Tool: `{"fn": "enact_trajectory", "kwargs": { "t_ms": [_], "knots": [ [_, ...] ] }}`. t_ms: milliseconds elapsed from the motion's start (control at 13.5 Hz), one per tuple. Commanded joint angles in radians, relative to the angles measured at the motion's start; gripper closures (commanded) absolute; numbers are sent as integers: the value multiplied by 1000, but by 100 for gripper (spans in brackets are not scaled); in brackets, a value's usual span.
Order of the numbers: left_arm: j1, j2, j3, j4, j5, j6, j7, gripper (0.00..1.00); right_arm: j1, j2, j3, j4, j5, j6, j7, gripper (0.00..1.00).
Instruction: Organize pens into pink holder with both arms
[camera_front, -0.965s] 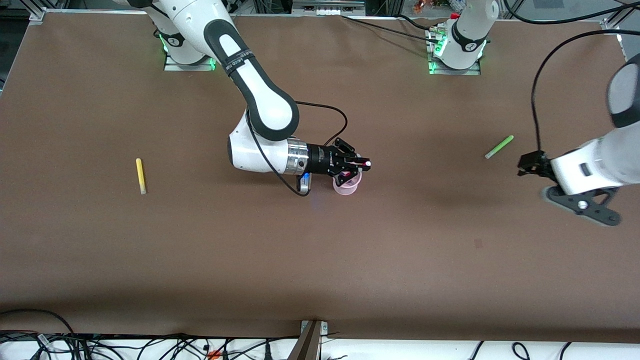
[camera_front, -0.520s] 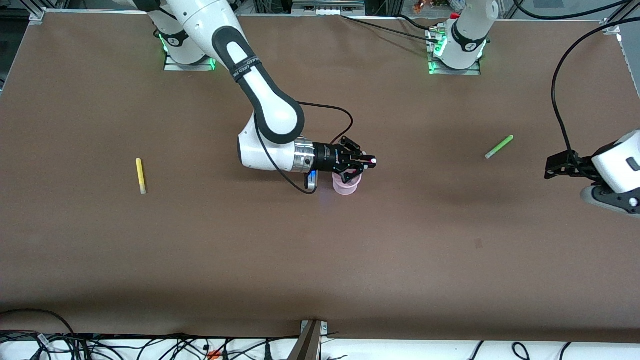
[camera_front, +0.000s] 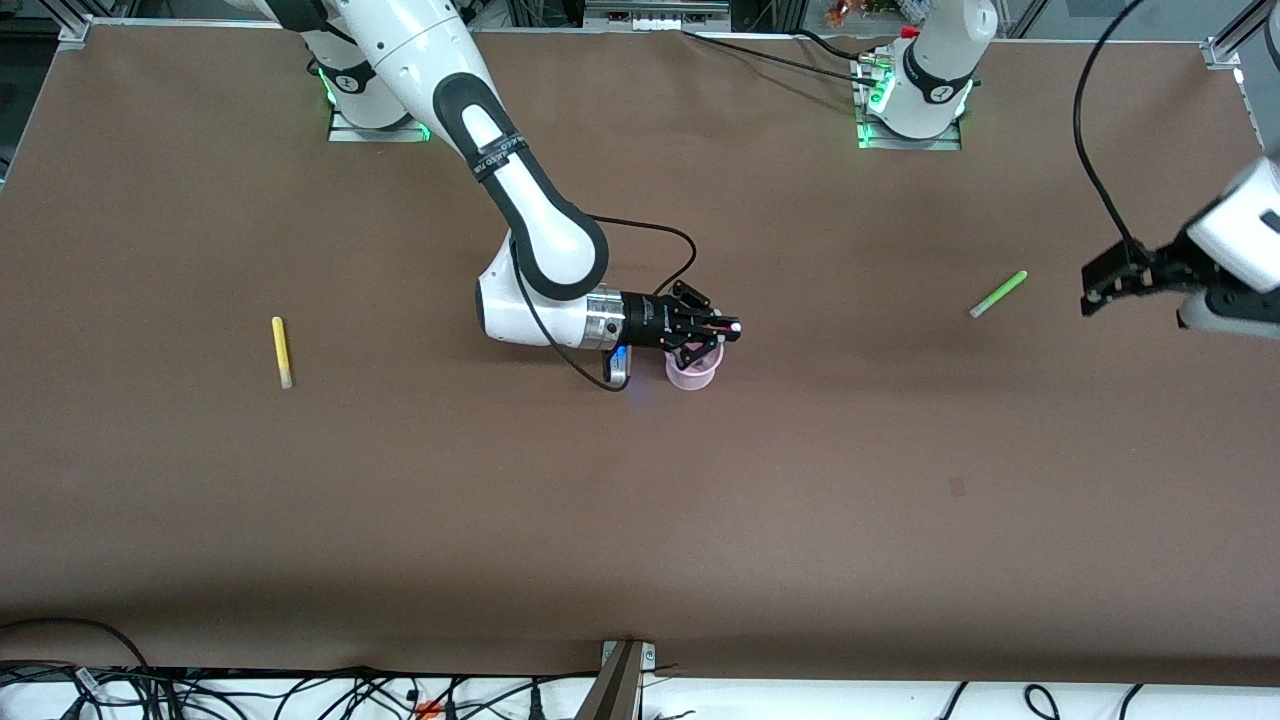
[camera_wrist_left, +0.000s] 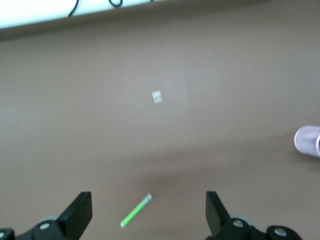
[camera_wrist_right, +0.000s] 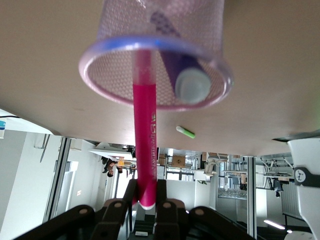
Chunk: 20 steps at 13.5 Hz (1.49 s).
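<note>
My right gripper (camera_front: 716, 334) is shut on the magenta pen (camera_wrist_right: 146, 150) and holds it at the pink holder (camera_front: 692, 374). In the right wrist view the pen's free end reaches in through the holder's rim (camera_wrist_right: 100, 75). The dark purple pen (camera_wrist_right: 184, 80) stands inside the holder. The light green pen (camera_front: 998, 294) lies on the table toward the left arm's end. My left gripper (camera_front: 1098, 288) is open and empty, in the air beside the green pen. In the left wrist view the green pen (camera_wrist_left: 135, 210) shows between the spread fingers (camera_wrist_left: 80, 212). The yellow pen (camera_front: 283, 352) lies toward the right arm's end.
The brown table (camera_front: 640, 520) carries only the pens and the holder. The holder also shows at the edge of the left wrist view (camera_wrist_left: 307, 141). A small pale mark (camera_wrist_left: 157, 96) is on the table surface. Cables hang along the table's near edge.
My left arm rose a little and shifted slightly sideways, and is now beside the green pen. My right gripper shifted only slightly at the holder, still holding the magenta pen.
</note>
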Motion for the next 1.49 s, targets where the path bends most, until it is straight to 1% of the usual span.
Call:
{"fn": "enact_trajectory", "kwargs": {
  "t_ms": [0,74,149,223,446,520,668,817,891,1040,1114,1188,1411],
  "knots": [
    [-47,-153,44,-198,-6,45,-11,0,-4,16,-3,-5,28,0,-66,79],
    [-49,-153,57,-208,-6,47,-11,0,-4,16,-3,-4,27,0,-66,46],
    [-47,-150,64,-211,-6,41,-13,0,-4,15,-3,-2,25,2,-66,19],
    [-47,-143,66,-205,-8,38,-12,0,-4,9,-5,1,21,0,-64,2],
    [-38,-115,66,-171,-8,38,-7,0,-3,-31,-25,7,6,0,-52,1],
    [-38,-107,66,-166,-8,36,-7,0,-3,-52,-52,6,-32,-2,-55,1],
    [-41,-100,66,-147,-8,32,-7,0,-4,-101,-71,6,-185,-3,-55,1],
    [-44,-77,64,-133,-6,30,-10,0,-6,-144,-106,0,-301,-14,-55,0],
    [-44,-77,63,-133,-6,28,-8,0,-6,-166,-140,-5,-380,-35,-57,0],
    [-44,-75,60,-133,-8,19,-7,0,-6,-201,-245,4,-604,-157,-67,0],
    [-44,-75,60,-134,-8,19,-7,0,-6,-226,-287,6,-698,-214,-89,0],
    [-44,-73,60,-134,-8,18,-7,0,-6,-249,-327,6,-765,-266,-139,0],
    [-41,-73,58,-133,-8,18,-7,0,-6,-316,-431,4,-925,-435,-309,0]
  ]
}}
